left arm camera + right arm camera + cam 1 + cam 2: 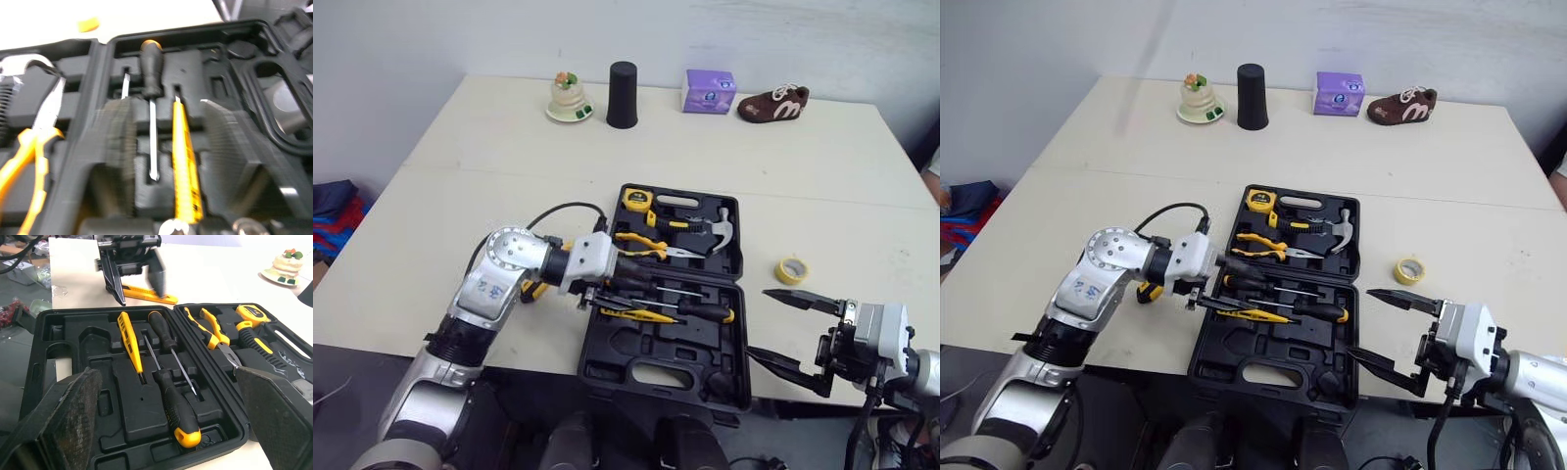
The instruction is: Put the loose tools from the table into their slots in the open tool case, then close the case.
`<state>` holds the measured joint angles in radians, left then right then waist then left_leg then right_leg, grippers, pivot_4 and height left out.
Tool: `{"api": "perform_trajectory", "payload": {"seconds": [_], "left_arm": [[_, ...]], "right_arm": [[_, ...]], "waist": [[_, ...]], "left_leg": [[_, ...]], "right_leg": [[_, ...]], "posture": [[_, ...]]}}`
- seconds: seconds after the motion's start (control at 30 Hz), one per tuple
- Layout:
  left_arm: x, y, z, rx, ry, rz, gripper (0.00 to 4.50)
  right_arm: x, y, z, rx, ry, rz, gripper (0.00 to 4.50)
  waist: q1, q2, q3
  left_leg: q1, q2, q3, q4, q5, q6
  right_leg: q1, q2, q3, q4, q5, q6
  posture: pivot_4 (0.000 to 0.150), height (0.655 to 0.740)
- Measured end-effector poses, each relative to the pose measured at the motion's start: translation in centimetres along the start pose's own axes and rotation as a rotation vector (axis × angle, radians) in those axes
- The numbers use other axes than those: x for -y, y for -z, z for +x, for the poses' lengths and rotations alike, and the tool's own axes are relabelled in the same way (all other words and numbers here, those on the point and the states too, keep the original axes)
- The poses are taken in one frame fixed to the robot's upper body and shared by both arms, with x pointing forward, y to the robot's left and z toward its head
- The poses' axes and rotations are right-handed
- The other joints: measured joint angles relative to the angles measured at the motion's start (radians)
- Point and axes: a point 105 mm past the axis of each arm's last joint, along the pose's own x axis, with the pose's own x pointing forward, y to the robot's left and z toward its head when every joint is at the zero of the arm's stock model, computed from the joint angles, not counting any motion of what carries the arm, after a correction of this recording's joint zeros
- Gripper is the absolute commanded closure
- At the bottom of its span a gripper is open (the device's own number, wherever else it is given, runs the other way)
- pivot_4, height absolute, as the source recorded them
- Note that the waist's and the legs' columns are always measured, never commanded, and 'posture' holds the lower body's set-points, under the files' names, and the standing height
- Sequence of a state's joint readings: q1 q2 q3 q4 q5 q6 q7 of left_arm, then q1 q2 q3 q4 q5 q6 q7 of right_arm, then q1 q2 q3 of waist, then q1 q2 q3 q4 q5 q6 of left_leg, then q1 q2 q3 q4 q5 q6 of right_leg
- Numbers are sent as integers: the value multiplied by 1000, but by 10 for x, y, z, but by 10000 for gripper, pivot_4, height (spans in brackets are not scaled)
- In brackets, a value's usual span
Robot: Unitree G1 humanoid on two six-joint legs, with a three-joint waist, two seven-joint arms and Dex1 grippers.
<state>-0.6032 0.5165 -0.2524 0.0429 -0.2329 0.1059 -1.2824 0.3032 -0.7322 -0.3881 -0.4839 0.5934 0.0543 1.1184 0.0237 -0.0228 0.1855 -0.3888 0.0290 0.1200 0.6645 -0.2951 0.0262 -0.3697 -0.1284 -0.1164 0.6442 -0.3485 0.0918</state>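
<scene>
My left arm (pixel 494 279) hides most of the utility knife (pixel 530 290); my left jaws blur above the tool case (pixel 73 63).

We see a cream table (pixel 607 157) before a plain pale wall (pixel 401 59), evenly lit. On the dark floor (pixel 337 367) left of it lies a red-and-blue cloth (pixel 333 213).

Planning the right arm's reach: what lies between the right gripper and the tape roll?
Only bare table between right gripper and tape roll, per the left eye view.
</scene>
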Motion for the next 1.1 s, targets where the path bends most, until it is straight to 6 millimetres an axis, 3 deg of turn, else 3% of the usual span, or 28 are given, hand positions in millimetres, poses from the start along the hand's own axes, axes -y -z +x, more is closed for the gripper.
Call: {"api": "perform_trajectory", "payload": {"seconds": [0.07, 0.1, 0.33, 1.1], "left_arm": [[1, 7, 2, 18, -6, -9, 43709], [2, 10, 3, 21, -11, -15, 44406], [15, 39, 12, -13, 8, -38, 44406], [10, 46, 16, -114, 5, -2, 44406]], "right_arm": [[0, 0, 0, 2, -1, -3, 0], [0, 0, 1, 4, -3, -4, 0], [0, 4, 0, -3, 0, 13, 0], [3, 6, 0, -14, 12, 3, 0]], "waist": [[2, 0, 0], [2, 0, 0], [0, 0, 0], [0, 2, -1]], "left_leg": [[0, 0, -1, 0, 0, 0], [0, 0, -1, 0, 0, 0], [0, 0, -1, 0, 0, 0], [13, 1, -3, -1, -7, 4]], "right_leg": [[0, 0, -1, 0, 0, 0], [1, 0, -1, 0, 0, 0], [1, 0, -1, 0, 0, 0], [15, -1, -3, -5, 0, 0]], "posture": [[1500, 7380], [1500, 7380], [1500, 7380], [1500, 7380]]}}
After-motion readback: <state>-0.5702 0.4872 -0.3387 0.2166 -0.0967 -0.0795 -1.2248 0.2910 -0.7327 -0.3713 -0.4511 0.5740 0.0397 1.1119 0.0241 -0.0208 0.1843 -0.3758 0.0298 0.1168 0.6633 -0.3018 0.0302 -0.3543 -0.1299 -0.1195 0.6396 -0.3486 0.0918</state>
